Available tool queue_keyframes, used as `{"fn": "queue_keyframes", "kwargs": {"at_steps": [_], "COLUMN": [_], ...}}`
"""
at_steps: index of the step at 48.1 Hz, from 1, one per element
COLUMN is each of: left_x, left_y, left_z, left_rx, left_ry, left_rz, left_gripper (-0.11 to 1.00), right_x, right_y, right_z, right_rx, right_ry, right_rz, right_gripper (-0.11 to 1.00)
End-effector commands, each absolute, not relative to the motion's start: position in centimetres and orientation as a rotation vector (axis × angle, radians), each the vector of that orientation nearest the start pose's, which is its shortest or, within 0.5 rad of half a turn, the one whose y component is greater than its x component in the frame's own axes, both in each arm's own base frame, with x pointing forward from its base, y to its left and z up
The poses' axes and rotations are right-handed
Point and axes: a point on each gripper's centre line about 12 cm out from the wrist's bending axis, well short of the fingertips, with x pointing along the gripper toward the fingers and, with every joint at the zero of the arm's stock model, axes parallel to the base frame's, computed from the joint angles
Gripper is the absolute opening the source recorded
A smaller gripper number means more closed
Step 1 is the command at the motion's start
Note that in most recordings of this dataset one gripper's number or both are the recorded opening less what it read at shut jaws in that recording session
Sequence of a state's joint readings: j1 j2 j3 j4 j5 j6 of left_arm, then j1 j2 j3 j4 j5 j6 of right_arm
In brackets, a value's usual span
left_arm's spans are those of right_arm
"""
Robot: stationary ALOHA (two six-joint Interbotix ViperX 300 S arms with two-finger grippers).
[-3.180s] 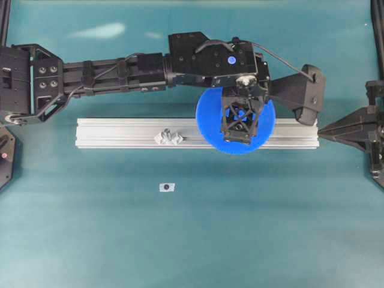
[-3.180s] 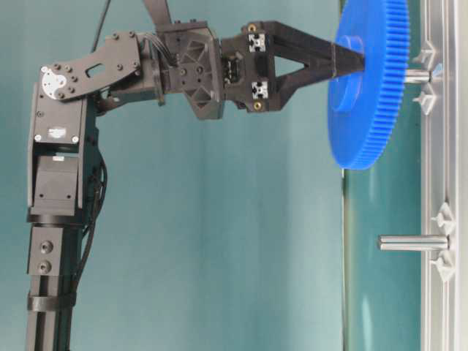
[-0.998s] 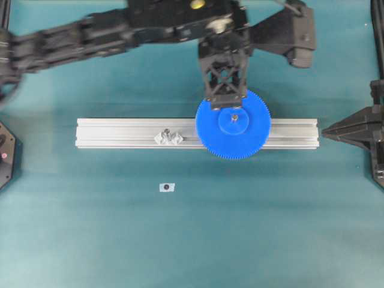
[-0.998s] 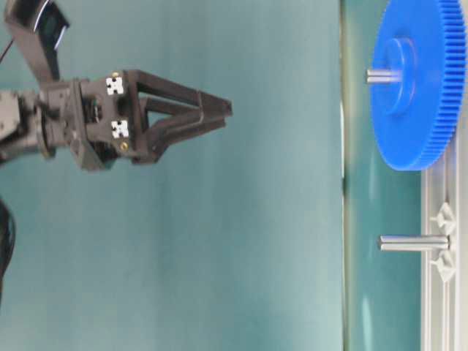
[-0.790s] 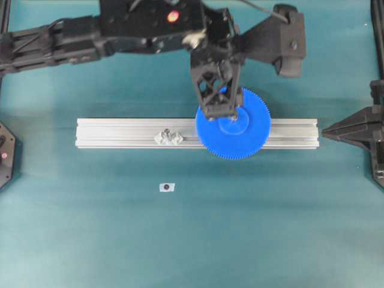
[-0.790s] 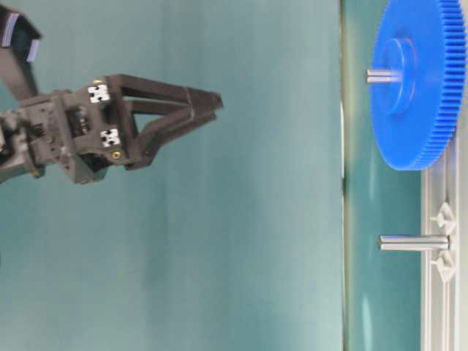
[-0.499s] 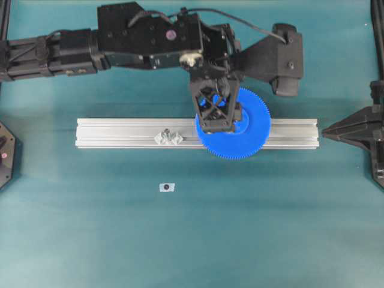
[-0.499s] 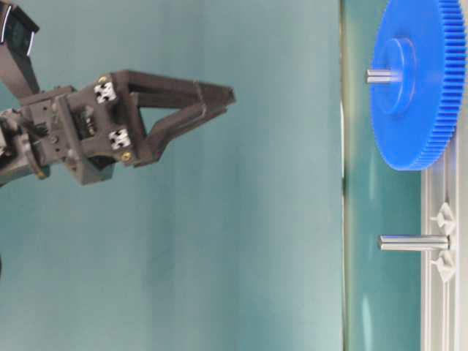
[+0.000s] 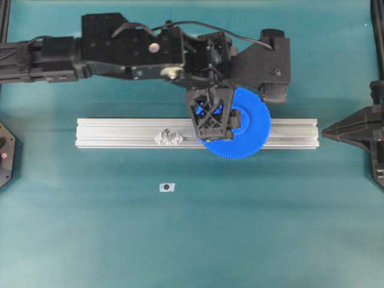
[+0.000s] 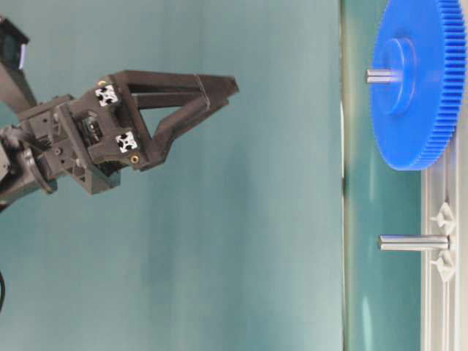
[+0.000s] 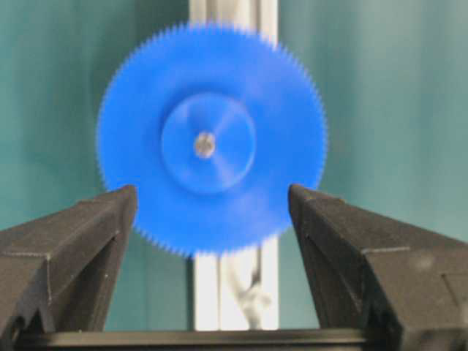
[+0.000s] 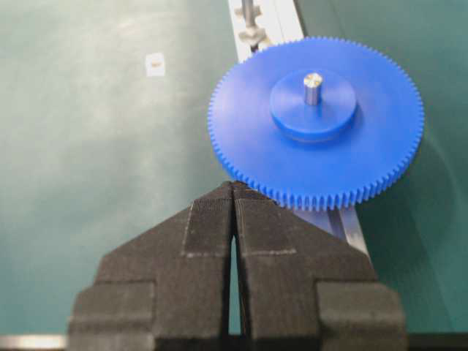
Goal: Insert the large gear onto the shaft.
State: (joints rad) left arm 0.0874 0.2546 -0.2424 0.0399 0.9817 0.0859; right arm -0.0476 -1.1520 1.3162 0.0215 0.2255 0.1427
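Item: large gear (image 12: 316,124). Bright blue toothed disc with a raised round hub. It sits flat on the shaft (image 12: 313,86), whose silvery tip stands up through the hub's centre hole. The gear rests over the grooved metal rail (image 9: 120,133) on the teal surface (image 9: 180,234). Seen from the left end effector (image 10: 219,91), the gear lies straight ahead between the two tips and well apart from them, touched by neither. Seen from the right end effector (image 12: 234,194), it lies just ahead and a little to the right, also untouched.

End effectors: the left one is spread wide and holds nothing. The right one has its two tips pressed together, with only a thin slit between them, and is empty.

Handling, by judgement: rigid moulded plastic, probably light, and smooth enough on its faces to slip. The fine teeth look like the part most easily damaged. The raised hub, gripped from above, appears the soundest place to take hold; a pinch across the toothed rim would be less secure.

Task status, by judgement: the gear looks seated, so little or nothing is left to do.

Nearby: a second pin (image 10: 413,242) between clear brackets stands bare farther along the rail.
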Motion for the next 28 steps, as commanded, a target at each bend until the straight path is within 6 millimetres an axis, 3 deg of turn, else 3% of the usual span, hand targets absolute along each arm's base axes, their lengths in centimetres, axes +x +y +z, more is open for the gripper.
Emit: {"fn": "queue_keyframes", "kwargs": {"at_steps": [1, 28], "left_x": [48.8, 48.9], "left_y": [4.3, 3.6], "left_z": [32.4, 31.2], "left_rx": [0.064, 0.057], "left_ry": [0.918, 0.899], "left_rz": [0.06, 0.054], "left_gripper": [0.8, 0.8], "right_x": [15.7, 15.7], "right_y": [-0.7, -0.7], "right_z": [21.3, 21.3], "right_rx": [0.181, 0.181], "right_ry": [0.377, 0.376], "right_rz": [-0.075, -0.075], "right_gripper": [0.02, 0.02]}}
